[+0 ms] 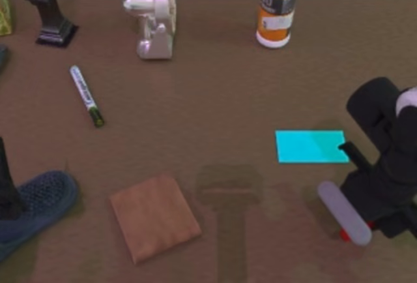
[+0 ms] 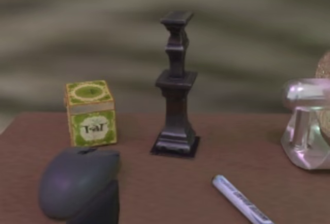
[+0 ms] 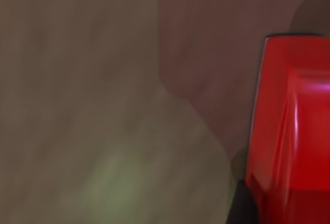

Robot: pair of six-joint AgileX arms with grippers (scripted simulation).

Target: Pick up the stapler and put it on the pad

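The right claw [image 1: 365, 221] is low over the brown table [image 1: 215, 100], just below the thin flat cyan rectangular pad [image 1: 311, 147] and towards the table's right edge. Under it lies the slim bright red stapler [image 1: 343, 234], mostly hidden, with a pale grey rounded bar over it; the right wrist view shows its red body [image 3: 289, 131] close up. Whether the claw is closed on the stapler I cannot tell. The left arm [image 1: 6, 185] is parked far left of the pad.

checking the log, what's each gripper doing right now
Left gripper: parked at the table's left edge.
Right gripper: down over the stapler; open or shut cannot be told.
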